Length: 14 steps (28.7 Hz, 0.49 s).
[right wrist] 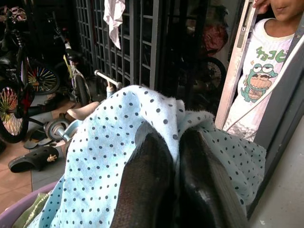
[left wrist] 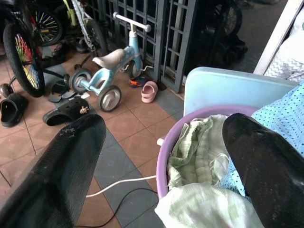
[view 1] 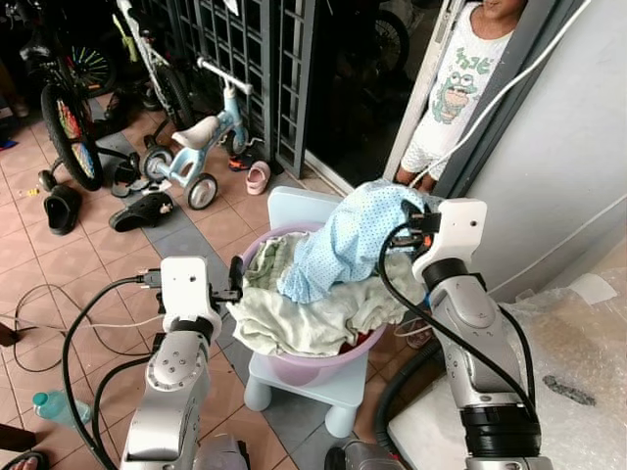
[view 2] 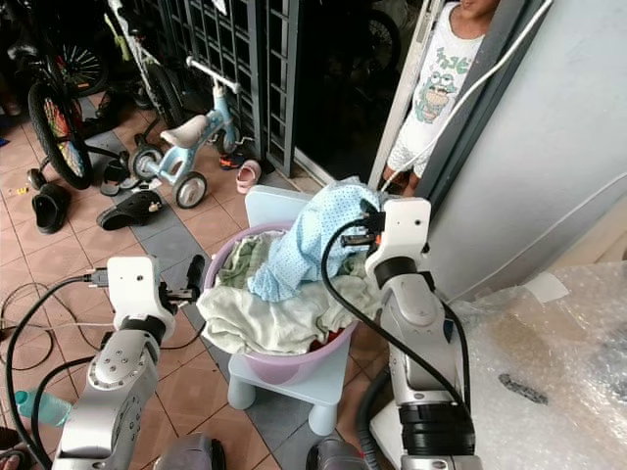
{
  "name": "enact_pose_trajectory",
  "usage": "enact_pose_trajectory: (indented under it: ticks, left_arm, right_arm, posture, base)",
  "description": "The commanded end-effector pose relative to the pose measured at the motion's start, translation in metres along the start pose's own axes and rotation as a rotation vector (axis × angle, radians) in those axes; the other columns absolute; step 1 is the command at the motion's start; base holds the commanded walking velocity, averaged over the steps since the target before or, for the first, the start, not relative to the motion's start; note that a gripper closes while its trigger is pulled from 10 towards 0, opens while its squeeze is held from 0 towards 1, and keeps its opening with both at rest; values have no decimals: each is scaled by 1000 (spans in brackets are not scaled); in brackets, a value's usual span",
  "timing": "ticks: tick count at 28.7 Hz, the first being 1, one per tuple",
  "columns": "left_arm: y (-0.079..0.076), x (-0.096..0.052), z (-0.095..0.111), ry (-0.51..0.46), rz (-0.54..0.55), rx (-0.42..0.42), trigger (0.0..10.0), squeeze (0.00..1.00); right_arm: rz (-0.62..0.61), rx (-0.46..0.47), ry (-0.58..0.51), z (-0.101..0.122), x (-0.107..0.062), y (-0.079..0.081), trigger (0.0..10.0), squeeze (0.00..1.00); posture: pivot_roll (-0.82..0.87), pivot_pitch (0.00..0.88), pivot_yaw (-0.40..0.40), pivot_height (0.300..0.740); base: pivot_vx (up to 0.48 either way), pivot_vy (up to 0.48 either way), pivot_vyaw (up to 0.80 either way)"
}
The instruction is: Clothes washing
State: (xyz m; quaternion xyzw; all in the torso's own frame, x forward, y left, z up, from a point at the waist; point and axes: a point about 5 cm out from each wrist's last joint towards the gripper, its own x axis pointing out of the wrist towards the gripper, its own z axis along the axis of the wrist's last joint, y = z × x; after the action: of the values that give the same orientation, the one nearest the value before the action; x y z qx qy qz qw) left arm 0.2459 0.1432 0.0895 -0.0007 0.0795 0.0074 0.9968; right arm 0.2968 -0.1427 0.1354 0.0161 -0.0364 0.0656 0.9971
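— Where's the right tool (right wrist: 175,185)?
— Pinched closed on the dotted blue cloth (view 1: 343,240), lifted above my purple basin (view 1: 323,364).
— Left tool (left wrist: 161,166)?
— Spread wide, holding nothing, straddling the basin's rim.

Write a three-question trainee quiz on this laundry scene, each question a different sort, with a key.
1. True or false: the right end effector is shut on the dotted blue cloth.
2. Multiple choice: the purple basin rests on (a) the tiled floor, (b) a small light-blue chair, (c) a tricycle.
3. Fill in: the left end effector is ____, its fingers either side of the basin's rim.

Key
1. True; the cloth is pinched between its fingers and lifted above the pile.
2. b
3. open
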Motion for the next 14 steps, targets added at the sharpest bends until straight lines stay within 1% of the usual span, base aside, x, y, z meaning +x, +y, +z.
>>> enact_pose_trajectory:
  ticks: [1, 14]
  left_arm:
    - [-2, 0, -3, 12, -13, 7, 10000, 0]
    - [-2, 1, -2, 14, -12, 4, 10000, 0]
  right_arm:
    - [-3, -5, -1, 2, 0, -1, 10000, 0]
    - [0, -12, -2, 2, 3, -1, 10000, 0]
  posture:
    - [24, 0, -35, 740]
    - [24, 0, -38, 740]
  base:
    - [-255, 0, 0]
    - [-249, 0, 0]
